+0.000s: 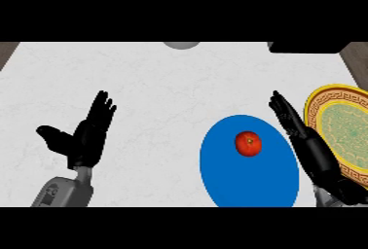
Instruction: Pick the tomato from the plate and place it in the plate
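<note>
A red tomato point(248, 143) lies on a blue plate point(223, 170) at the lower middle right of the counter. A second plate point(320, 104), yellow-rimmed with a green patterned centre, sits at the right edge. My right hand point(305, 141) stands open, fingers straight and pointing away, in the gap between the two plates, just right of the tomato and not touching it. My left hand point(86, 133) rests open at the lower left, fingers up and thumb spread, far from both plates.
The white counter point(158, 92) stretches wide around the plates. A grey round object point(181, 44) shows at the far edge, and a dark object point(305, 47) sits at the far right corner.
</note>
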Robot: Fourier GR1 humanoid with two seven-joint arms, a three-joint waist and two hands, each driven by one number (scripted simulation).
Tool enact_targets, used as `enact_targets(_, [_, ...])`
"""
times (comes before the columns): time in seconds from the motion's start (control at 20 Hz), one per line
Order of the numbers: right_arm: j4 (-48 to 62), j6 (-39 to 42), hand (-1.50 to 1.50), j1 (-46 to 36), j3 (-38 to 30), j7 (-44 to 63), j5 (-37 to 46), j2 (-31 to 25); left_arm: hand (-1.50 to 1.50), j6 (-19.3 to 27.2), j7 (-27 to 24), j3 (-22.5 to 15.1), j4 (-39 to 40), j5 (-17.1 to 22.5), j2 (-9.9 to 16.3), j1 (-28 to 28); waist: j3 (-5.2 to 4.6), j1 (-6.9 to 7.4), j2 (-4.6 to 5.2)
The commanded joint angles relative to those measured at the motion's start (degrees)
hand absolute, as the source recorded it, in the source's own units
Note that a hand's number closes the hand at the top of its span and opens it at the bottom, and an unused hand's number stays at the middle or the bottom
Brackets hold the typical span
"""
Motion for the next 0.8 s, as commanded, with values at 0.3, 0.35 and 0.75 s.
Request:
enact_targets(0.3, [9.9, -13.8, 1.50, -7.7, 1.1, 17.0, 18.0, -6.3, 0.00, -3.2, -3.1, -1.2, 2.2, -7.3, 8.3, 1.4, -0.91, 1.54, -0.96])
enact_targets(0.35, [9.9, -23.7, 1.50, -9.4, -2.0, 19.6, 19.7, -1.2, 0.00, -3.8, -4.2, -0.9, 2.9, -8.1, 9.7, 2.6, 0.45, 1.31, -1.25])
enact_targets(0.75, [14.9, -53.2, -1.50, -6.6, 12.2, 19.1, 35.5, 25.5, 0.00, -6.4, -7.8, 0.1, 3.1, -8.6, 10.1, 5.4, 1.46, 0.97, -1.08])
